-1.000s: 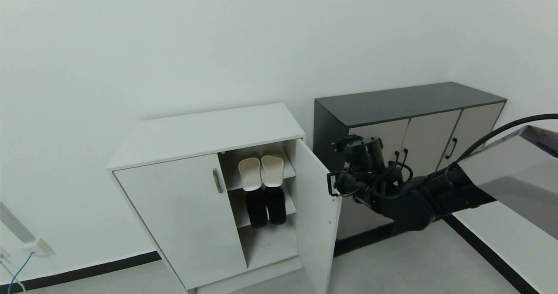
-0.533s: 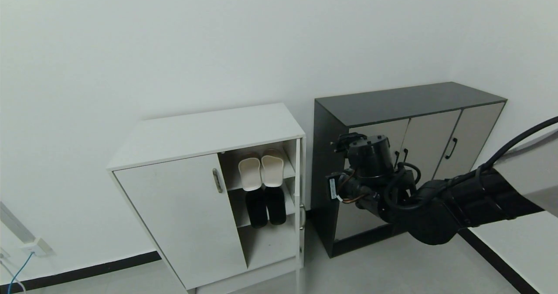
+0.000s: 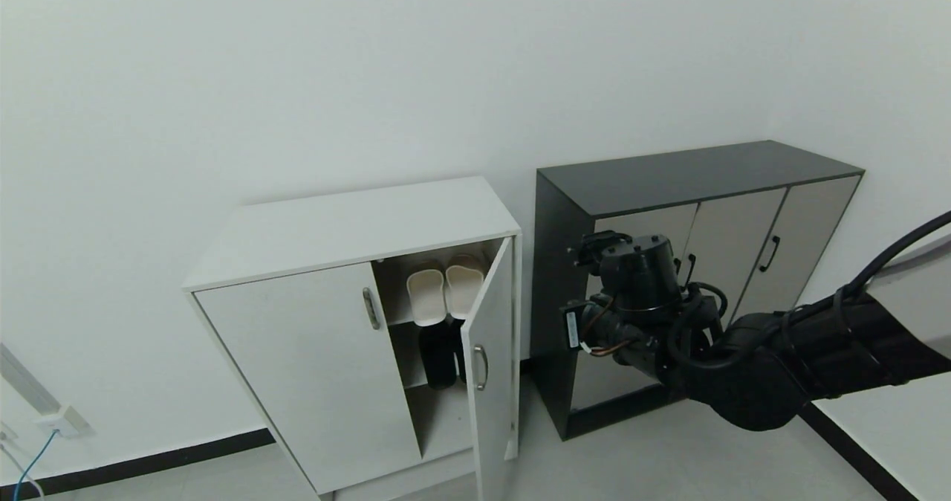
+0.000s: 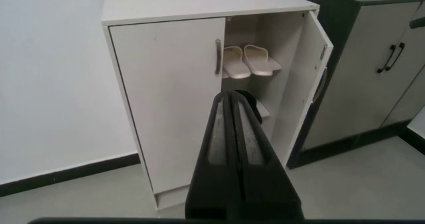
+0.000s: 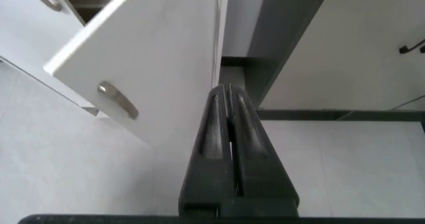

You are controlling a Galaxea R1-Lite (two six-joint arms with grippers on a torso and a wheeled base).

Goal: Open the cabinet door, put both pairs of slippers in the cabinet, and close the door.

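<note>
Both pairs are sitting inside the white cabinet (image 3: 349,222) — pale slippers (image 3: 446,293) on the upper shelf, black slippers (image 3: 437,356) on the one below, each pair side by side and far enough in for the door to pass. The right-hand door (image 3: 490,337) is hanging about half shut, its handle (image 3: 481,368) facing you; the left-hand door (image 3: 312,360) is sitting closed. Your right arm (image 3: 743,367) is lying stretched out in front of the dark cabinet (image 3: 698,170), on the door's outer side — the side to push from. The right jaws are pressed together and empty, making a blunt tip that is pointing at the door panel near its hinged edge; you cannot tell whether they are touching it. The left jaws are also together and empty, hanging in front of the cabinet, well apart from it. Judging by this, only the closing is remaining: you are likely needing a steady push until the door is sitting flush.
</note>
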